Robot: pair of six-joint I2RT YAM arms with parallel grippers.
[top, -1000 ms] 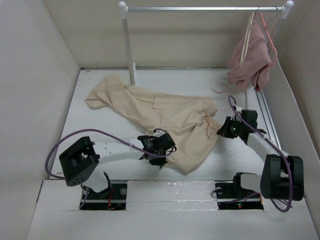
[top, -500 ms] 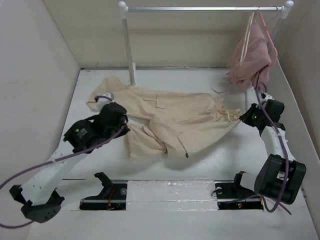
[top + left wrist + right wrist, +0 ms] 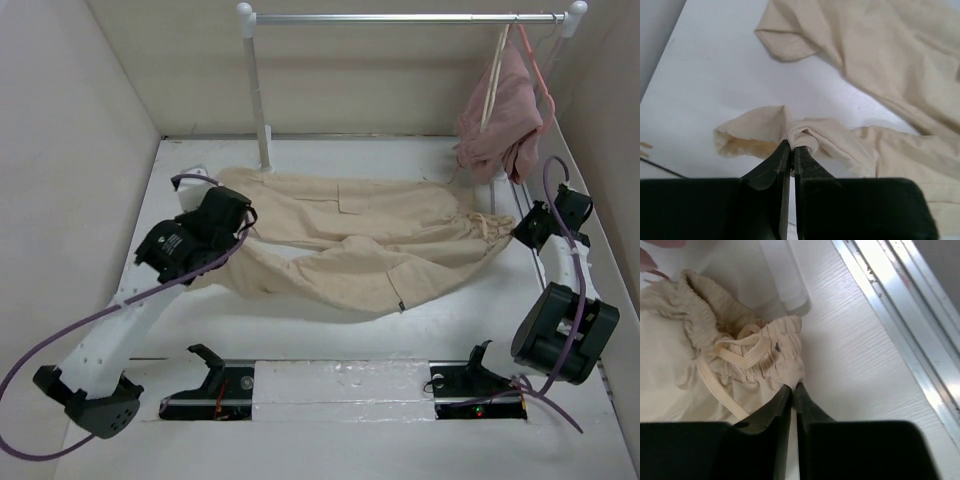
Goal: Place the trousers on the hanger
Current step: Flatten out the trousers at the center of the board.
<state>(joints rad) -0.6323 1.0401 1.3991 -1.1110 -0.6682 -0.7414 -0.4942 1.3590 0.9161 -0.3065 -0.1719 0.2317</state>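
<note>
- While both grippers have hold of them, the trousers lie stretched across the table. They sit just in front of the rack post and run from left of the post to well right of it.
- Leg ends are on the left of the post and the waist is far to its right. A lower fold of cloth bulges toward the arm bases, right of the post.
- left gripper: jaws pressed together, pinching a bunched fold at one leg end. It sits left of the post, on the near side.
- The pinched cuff puffs open just past the fingertips. The other leg's cuff lies flat on the table, closer to the post.
- right gripper: jaws all but together, nipping the corner of the gathered waistband. It is far right of the post, beside the aluminium track.
- drawstring: a loose loop lying across the waistband.
- hanger: hooked on the rail at the end away from the post, with its thin bars hanging down.
- pink garment: hangs right against the hanger. Cannot tell whether that hanger carries it.
- The hanger is apart from the trousers, no contact.
</note>
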